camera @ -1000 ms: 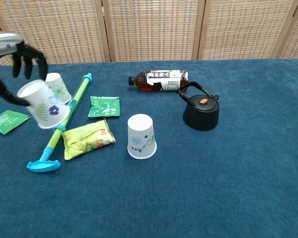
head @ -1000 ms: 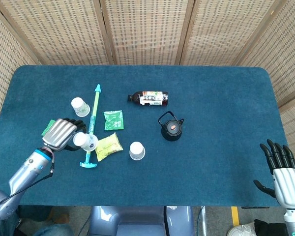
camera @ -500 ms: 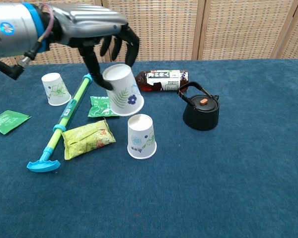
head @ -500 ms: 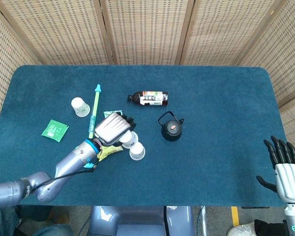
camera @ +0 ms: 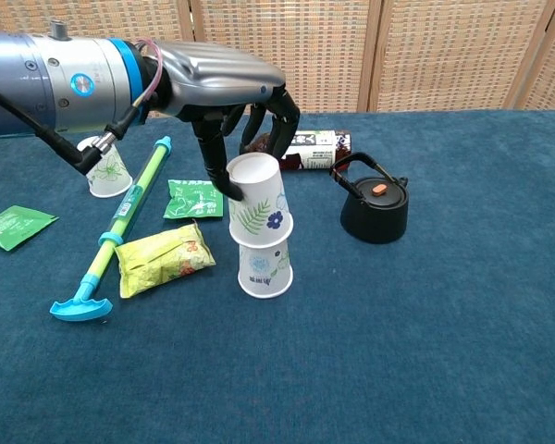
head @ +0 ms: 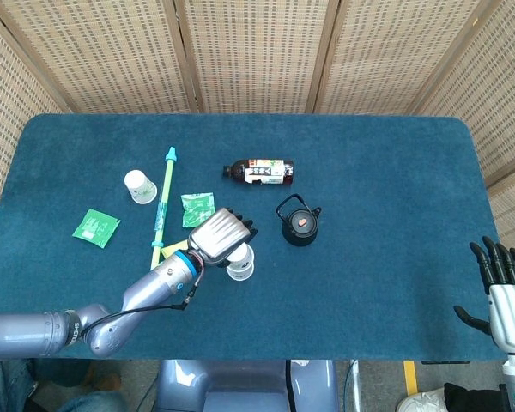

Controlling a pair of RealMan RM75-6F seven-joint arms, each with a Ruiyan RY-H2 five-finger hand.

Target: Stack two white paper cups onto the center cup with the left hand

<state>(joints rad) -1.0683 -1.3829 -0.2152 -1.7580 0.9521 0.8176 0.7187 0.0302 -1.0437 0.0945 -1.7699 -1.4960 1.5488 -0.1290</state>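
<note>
A: nearest first?
B: right hand (head: pixel 504 296) at the table's 4 o'clock corner, fingers spread, holding nothing. Head view only
A: centre cup?
B: centre cup (camera: pixel 265 268) upside down on the blue table (camera: pixel 425 351), just short of mid-table. A second cup (camera: pixel 258 199), also upside down, sits over its top, a bit tilted
A: left hand?
B: left hand (camera: pixel 231 88) above it, fingers (camera: pixel 217 171) curled down round the second cup, so it's gripping that one. In the head view the hand (head: pixel 221 233) covers only a small part of the cups
A: seated all the way?
B: can't tell, lower cup's body shows below the upper rim
A: third cup?
B: far cup (camera: pixel 104 166) at 10 o'clock from the stack, well apart, upside down, partly behind the left arm in the chest view
A: clutter?
B: yellow-green packet (camera: pixel 163 257) just at 9 o'clock of the stack. Scraper (camera: pixel 120 227) with green shaft and blue T-head lies beyond that, running toward 12. Green sachet (camera: pixel 195 198) at 11 o'clock of the stack, another sachet (camera: pixel 12 226) near the 9 o'clock edge
A: other side?
B: black kettle (camera: pixel 375 205) at 2 o'clock of the stack, upright, handle up. Bottle (head: pixel 259 171) on its side at 12 o'clock, furthest back, partly hidden by the fingers in the chest view
</note>
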